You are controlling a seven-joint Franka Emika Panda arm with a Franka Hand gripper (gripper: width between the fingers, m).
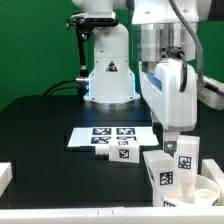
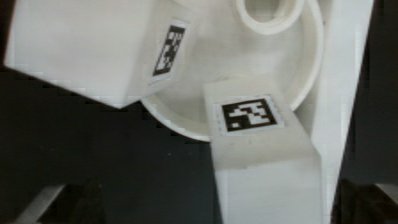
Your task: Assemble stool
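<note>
The stool's round white seat [image 1: 205, 192] sits at the exterior view's lower right, with chunky tagged legs standing at it: one [image 1: 160, 172] on its left and one [image 1: 187, 155] behind. A further leg [image 1: 113, 153] lies beside the marker board. My gripper [image 1: 172, 132] hangs just above the standing legs. In the wrist view the seat [image 2: 187, 110] fills the middle and a tagged leg [image 2: 263, 150] runs down between my fingers; another leg [image 2: 125, 50] stands at the upper left. The gripper [image 2: 214, 212] is open, its dark fingertips [image 2: 45, 205] far apart and clear of the leg.
The marker board [image 1: 105, 136] lies flat mid-table on the black cloth. The arm's white base [image 1: 108, 75] stands behind it, with a green backdrop beyond. A white block [image 1: 5, 178] sits at the exterior view's left edge.
</note>
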